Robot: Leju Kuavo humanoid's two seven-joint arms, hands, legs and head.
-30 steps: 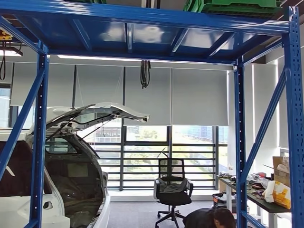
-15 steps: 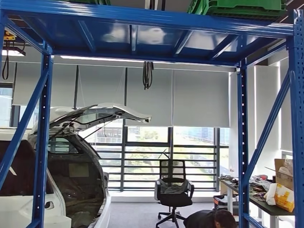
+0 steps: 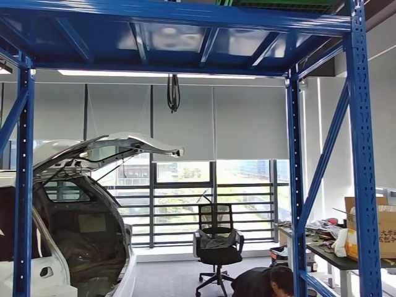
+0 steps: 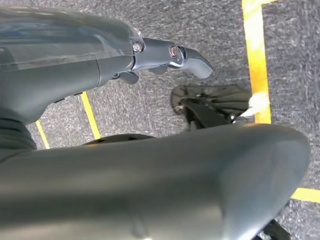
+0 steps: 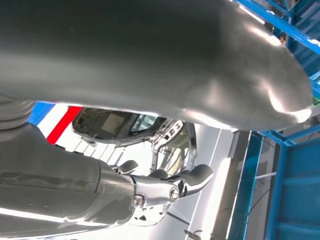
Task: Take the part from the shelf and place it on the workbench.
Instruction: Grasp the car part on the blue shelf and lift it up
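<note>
Shelf (image 3: 187,18), a blue rack, spans the head view; whether the green crate (image 3: 280,3) above it holds the part I cannot tell. Left hand (image 4: 113,130) over grey floor (image 4: 226,30) and right hand (image 5: 132,125) are both released, grasping nothing.

One blue steel shelf rack (image 3: 362,154), one white car (image 3: 70,204), one black swivel office chair (image 3: 217,241), one crouching person (image 3: 266,284)

Glossy blue painted metal on the shelf frame (image 3: 362,142), its perforated uprights catching the light. The white car (image 3: 70,204) shines smooth. Matt cardboard box (image 3: 374,226) at lower right. Rough grey carpet floor (image 4: 151,105) carries yellow tape lines (image 4: 256,60).
</note>
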